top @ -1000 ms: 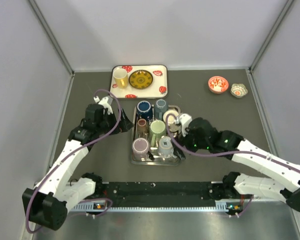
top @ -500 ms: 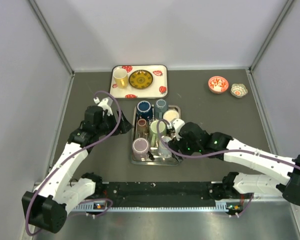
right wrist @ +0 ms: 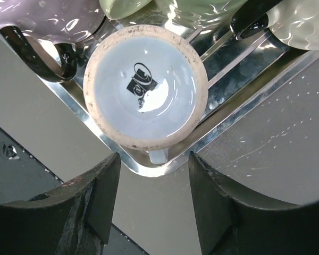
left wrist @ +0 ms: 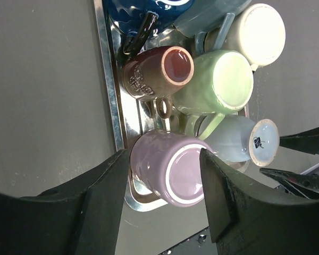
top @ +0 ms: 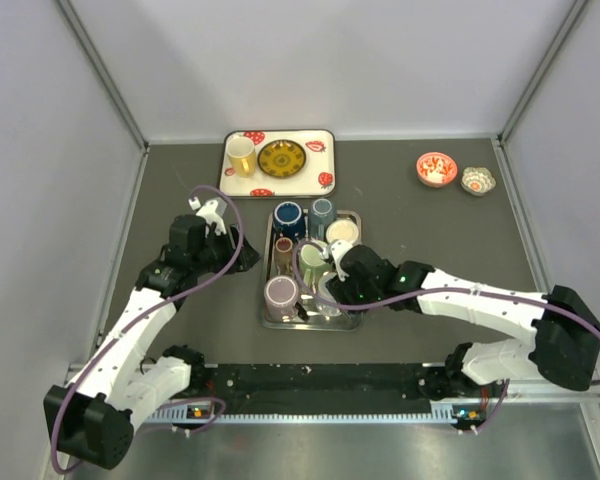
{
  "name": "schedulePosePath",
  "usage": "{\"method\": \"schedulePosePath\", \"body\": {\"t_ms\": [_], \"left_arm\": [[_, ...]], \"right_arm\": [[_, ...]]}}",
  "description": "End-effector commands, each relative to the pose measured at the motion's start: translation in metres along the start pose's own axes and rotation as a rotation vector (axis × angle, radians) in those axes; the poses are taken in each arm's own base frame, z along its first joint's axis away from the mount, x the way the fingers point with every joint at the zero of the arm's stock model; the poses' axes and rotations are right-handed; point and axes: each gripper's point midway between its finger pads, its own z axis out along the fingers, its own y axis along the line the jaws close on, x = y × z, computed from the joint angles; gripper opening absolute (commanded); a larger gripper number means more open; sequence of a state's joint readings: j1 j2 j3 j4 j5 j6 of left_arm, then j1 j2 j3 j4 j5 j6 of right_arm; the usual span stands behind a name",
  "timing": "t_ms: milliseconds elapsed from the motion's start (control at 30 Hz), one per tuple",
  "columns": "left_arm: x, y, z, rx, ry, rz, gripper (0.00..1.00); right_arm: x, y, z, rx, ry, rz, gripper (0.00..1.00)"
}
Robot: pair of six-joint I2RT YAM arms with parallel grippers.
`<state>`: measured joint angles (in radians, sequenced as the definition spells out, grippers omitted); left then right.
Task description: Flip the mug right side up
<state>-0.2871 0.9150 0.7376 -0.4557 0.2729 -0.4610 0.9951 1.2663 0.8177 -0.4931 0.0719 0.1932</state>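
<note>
The dark grey counter (top: 420,240) carried everything. On it, just ahead of the arms, lay a rectangular shiny metal tray (top: 280,322) packed with mugs. A white rectangular tray printed with strawberries (top: 310,167) sat beyond it and held a yellow cup (top: 241,155) and a dark round plate (top: 280,158).

The left gripper (left wrist: 165,155) hung over the counter just left of the metal tray with its jaws spread. A glossy lilac ceramic mug (left wrist: 170,175) stood bottom-up in the tray's near left corner, lying between them in the wrist view; whether the fingers touched it could not be told.

The right gripper (right wrist: 154,158) hovered at the near right corner, jaws also spread and gripping nothing. Just past its fingertips stood a pale blue ceramic mug (right wrist: 145,95), upside down, its unglazed foot ring and dark printed mark facing up.

Behind these two stood a pale green mug (left wrist: 218,82), a brown mug (left wrist: 159,71), a cream mug (left wrist: 260,32) and a dark blue mug (top: 288,216).

Well apart, at the far right, sat a small red patterned bowl (top: 436,168) and beside it a smaller white one (top: 477,180).
</note>
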Motion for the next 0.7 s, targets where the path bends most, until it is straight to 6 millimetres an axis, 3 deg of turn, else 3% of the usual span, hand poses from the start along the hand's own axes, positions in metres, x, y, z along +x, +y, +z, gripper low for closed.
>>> {"method": "schedulePosePath", "body": {"t_ms": [0,467,567,667], "left_arm": [[-0.010,-0.005,-0.004,0.024,-0.051,0.044,0.60],[-0.007,-0.005,-0.003,0.030,-0.043,0.045,0.58],[-0.007,-0.006,-0.003,0.034,-0.040,0.042,0.57],[-0.006,-0.007,-0.003,0.040,-0.041,0.045,0.56]], "right_arm": [[-0.028,0.001,0.002,0.020,-0.080,-0.017,0.54],[-0.036,0.000,0.023,0.041,-0.076,-0.030,0.47],[-0.037,0.000,0.028,0.046,-0.076,-0.030,0.43],[-0.035,0.000,0.033,0.049,-0.072,-0.020,0.27]]}}
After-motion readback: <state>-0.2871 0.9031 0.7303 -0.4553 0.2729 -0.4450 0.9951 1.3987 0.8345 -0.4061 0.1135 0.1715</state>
